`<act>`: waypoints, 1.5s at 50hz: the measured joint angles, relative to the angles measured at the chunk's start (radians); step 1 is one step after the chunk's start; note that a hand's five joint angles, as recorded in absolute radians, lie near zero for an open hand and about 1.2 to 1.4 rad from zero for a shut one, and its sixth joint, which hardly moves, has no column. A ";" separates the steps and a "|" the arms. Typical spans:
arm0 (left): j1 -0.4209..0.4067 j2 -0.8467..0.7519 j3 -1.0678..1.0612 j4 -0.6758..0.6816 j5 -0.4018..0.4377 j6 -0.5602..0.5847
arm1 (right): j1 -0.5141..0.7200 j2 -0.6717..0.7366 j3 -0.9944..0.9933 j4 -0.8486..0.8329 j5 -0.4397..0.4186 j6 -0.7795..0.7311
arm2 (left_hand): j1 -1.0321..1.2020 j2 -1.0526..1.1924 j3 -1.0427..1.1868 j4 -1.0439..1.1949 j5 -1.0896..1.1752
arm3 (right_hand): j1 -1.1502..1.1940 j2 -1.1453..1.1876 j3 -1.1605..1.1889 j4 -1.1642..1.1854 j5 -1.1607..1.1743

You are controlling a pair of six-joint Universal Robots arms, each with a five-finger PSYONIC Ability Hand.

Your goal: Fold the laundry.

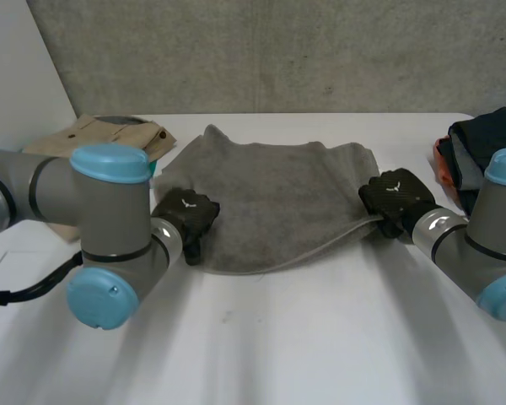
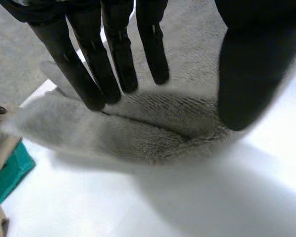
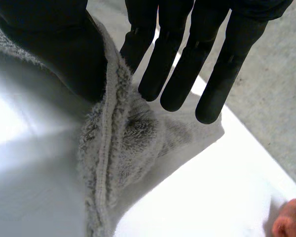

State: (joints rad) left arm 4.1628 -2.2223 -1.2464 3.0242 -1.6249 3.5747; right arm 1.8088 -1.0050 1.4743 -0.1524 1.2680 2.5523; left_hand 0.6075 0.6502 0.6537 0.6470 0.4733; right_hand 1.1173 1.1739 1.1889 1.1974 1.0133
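The white table [image 1: 304, 337] is carrying a grey terry towel [image 1: 278, 198], which is lying spread across the middle. It looks rumpled and not yet folded over. A heap of dark clothes [image 1: 489, 143] is waiting at 3 o'clock and a beige cloth [image 1: 84, 135] at 10 o'clock, so I'd say most of the work is still ahead. The left hand [image 1: 185, 215] is pinching the towel's 8 o'clock corner between thumb and straight fingers. The right hand [image 1: 395, 196] is pinching the hem at 4 o'clock likewise.

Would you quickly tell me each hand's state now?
Left hand: shut on the grey terry towel, at its edge.
Right hand: shut on that towel.
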 measured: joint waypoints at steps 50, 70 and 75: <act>0.214 -0.285 0.388 -0.133 0.307 0.391 | -0.051 -0.005 0.051 0.048 -0.001 0.116 | -0.007 -0.056 -0.062 -0.049 -0.050 | 0.000 0.000 0.000 0.000 0.000; 0.198 -0.216 0.402 -0.229 0.131 0.413 | -0.104 -0.107 0.045 0.172 -0.029 0.153 | 0.557 0.542 0.533 0.546 0.506 | 0.000 0.000 0.000 0.000 0.000; 0.231 -0.074 0.233 -0.327 0.104 0.409 | -0.142 -0.147 0.030 0.355 -0.124 0.037 | 0.557 0.542 0.533 0.546 0.506 | 0.000 0.000 0.000 0.000 0.000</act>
State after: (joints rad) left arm 4.3935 -2.2961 -1.0134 2.6973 -1.5205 3.9840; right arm 1.6665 -1.1521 1.5046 0.2024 1.1444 2.5889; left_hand 1.1643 1.1918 1.1871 1.1932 0.9788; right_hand 1.1173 1.1739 1.1890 1.1974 1.0132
